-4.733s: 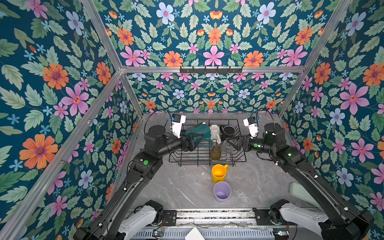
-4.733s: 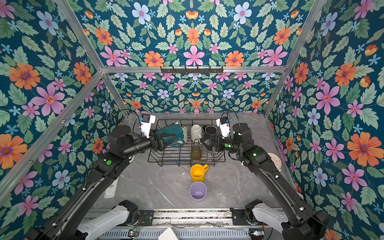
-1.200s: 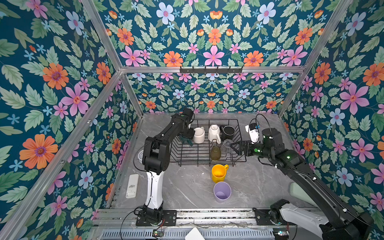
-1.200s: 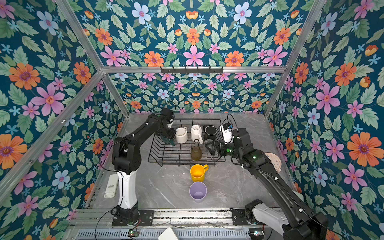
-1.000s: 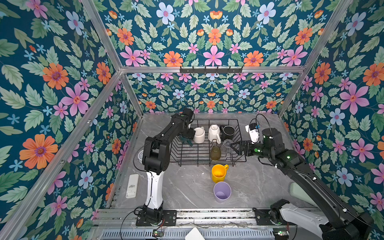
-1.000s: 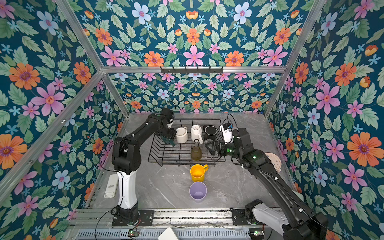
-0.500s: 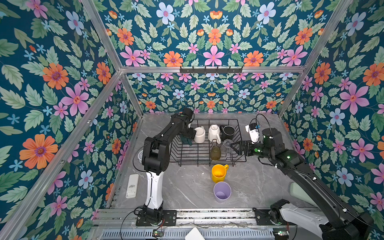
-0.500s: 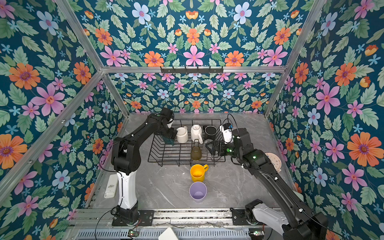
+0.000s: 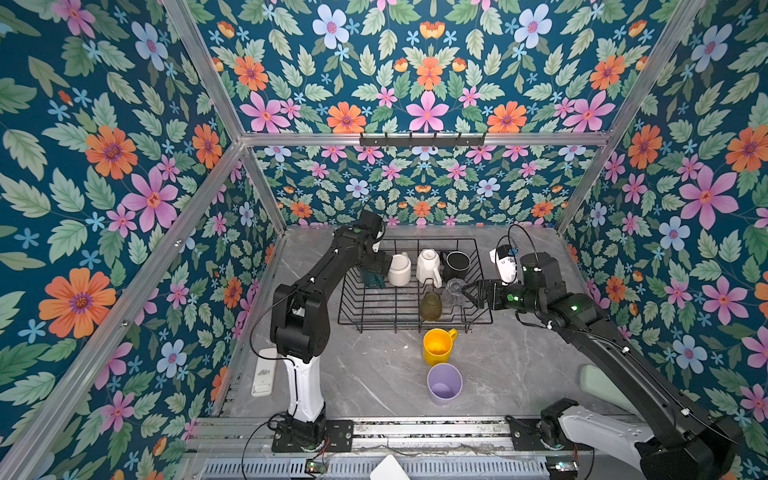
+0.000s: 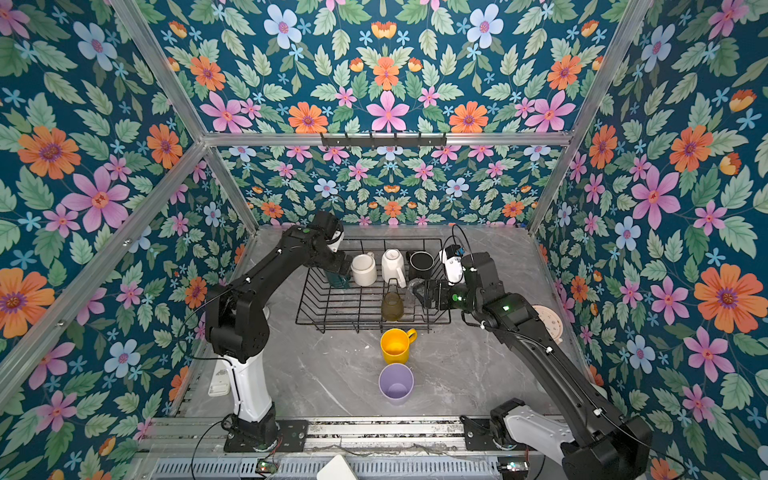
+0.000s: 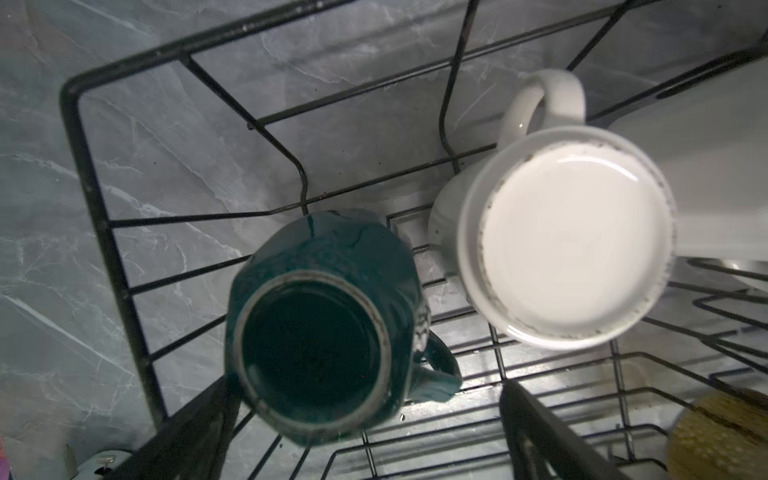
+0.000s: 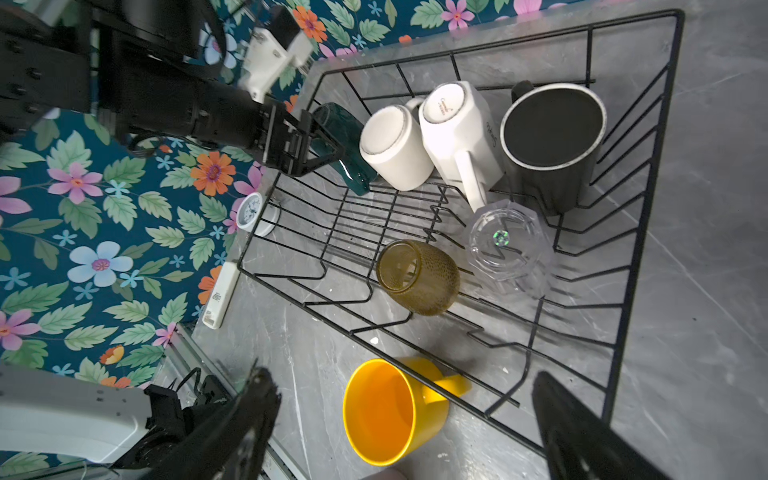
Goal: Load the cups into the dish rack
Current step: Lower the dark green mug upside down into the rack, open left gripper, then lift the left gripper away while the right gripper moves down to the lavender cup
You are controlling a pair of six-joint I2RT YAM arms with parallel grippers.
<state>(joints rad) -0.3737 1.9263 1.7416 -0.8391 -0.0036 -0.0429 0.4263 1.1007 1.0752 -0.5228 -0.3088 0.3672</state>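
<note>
left claw (image 9: 374, 272) is released, its fingers spread either side of the teal mug (image 11: 320, 332), which stands upside down in the far left corner of the dish rack (image 9: 382, 303). right claw (image 9: 468, 292), spread wide and empty, hovers at the rack's right edge beside the clear glass (image 9: 454, 289). yellow mug (image 9: 436, 347) and lilac tumbler (image 9: 444, 384) sit on the counter (image 9: 519, 365) in front of the rack.
</note>
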